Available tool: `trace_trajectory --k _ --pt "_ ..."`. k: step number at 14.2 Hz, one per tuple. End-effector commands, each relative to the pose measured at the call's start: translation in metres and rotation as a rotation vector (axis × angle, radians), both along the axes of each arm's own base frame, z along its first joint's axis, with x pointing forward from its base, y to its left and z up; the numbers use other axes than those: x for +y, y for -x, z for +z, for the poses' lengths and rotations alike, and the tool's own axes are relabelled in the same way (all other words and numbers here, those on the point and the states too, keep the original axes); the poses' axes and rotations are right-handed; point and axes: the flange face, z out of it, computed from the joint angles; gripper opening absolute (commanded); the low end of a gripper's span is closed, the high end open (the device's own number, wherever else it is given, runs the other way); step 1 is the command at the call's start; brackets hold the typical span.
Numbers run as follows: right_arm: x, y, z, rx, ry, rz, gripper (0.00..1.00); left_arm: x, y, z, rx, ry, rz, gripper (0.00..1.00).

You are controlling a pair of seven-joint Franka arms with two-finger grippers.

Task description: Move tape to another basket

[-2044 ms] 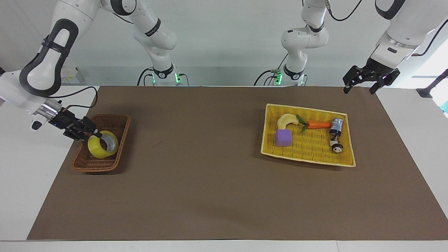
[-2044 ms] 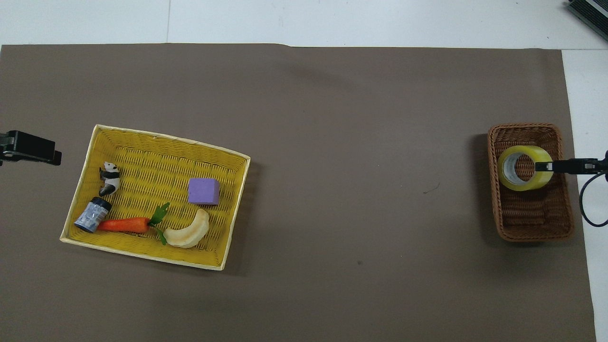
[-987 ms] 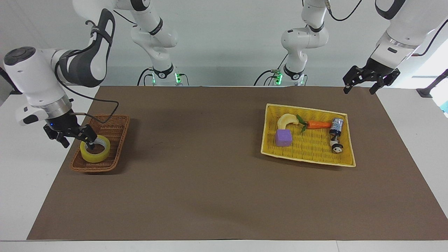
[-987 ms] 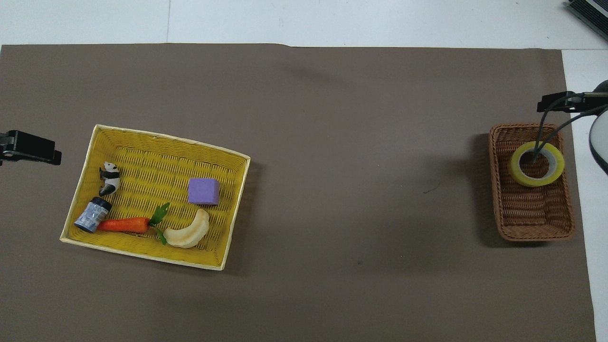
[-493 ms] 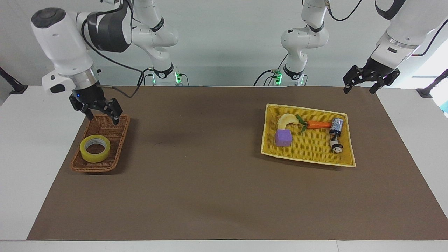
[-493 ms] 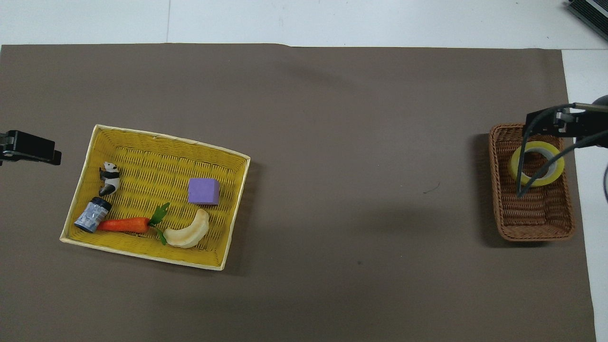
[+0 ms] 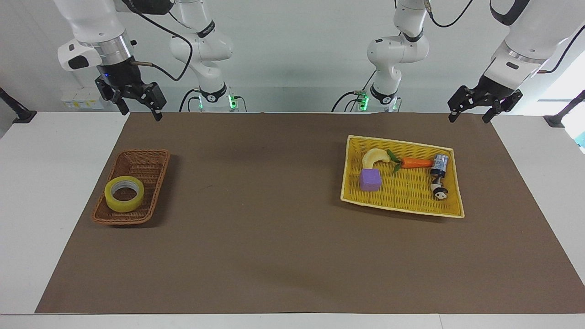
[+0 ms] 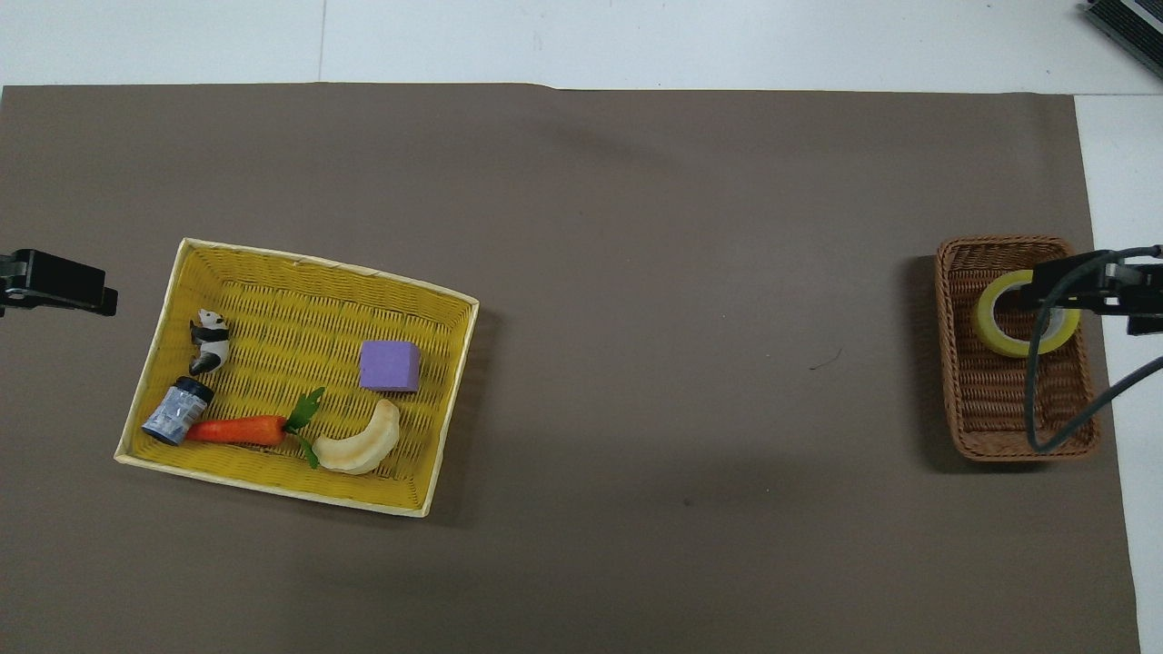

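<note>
Yellow tape (image 7: pixel 124 193) in brown woven basket (image 7: pixel 147 163).

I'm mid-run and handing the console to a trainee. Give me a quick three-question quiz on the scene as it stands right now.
1. True or false: the roll of translucent yellow packing tape lies flat in the narrow dark-brown woven wicker basket.
2. Which gripper is up in the air near that basket's end of the table: A) the left gripper, B) the right gripper?
3. Fill in: the purple foam cube sits in the bright-yellow woven tray beside a pale ______-shaped toy.

Key: 1 true. 2 B; it hangs open and holds nothing. 3 banana.
</note>
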Motion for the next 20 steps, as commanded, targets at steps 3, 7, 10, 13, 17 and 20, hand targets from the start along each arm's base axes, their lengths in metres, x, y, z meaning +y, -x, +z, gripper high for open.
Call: trace_trajectory --k 3,7,10,13,17,20 --pt "0.002 0.005 -0.004 0.024 -0.021 -0.002 1.0 0.002 0.0 0.0 -0.01 0.011 0.003 1.0" --pt "0.002 0.004 -0.004 0.021 -0.02 -0.002 1.0 0.001 0.0 0.0 -0.009 0.011 0.014 1.0" --pt "0.003 0.005 -0.005 0.027 -0.02 0.001 1.0 0.002 0.0 0.0 -0.003 0.009 0.023 1.0" --pt "0.005 0.009 -0.005 0.044 -0.024 0.011 1.0 0.002 0.001 0.001 0.003 0.005 0.021 1.0" --pt "0.027 0.021 -0.011 0.048 -0.023 0.043 1.0 0.002 0.002 -0.002 0.033 -0.001 0.019 1.0" --pt "0.026 0.008 -0.002 0.041 -0.006 0.053 1.0 0.004 0.0 0.002 0.047 0.001 0.018 1.0"
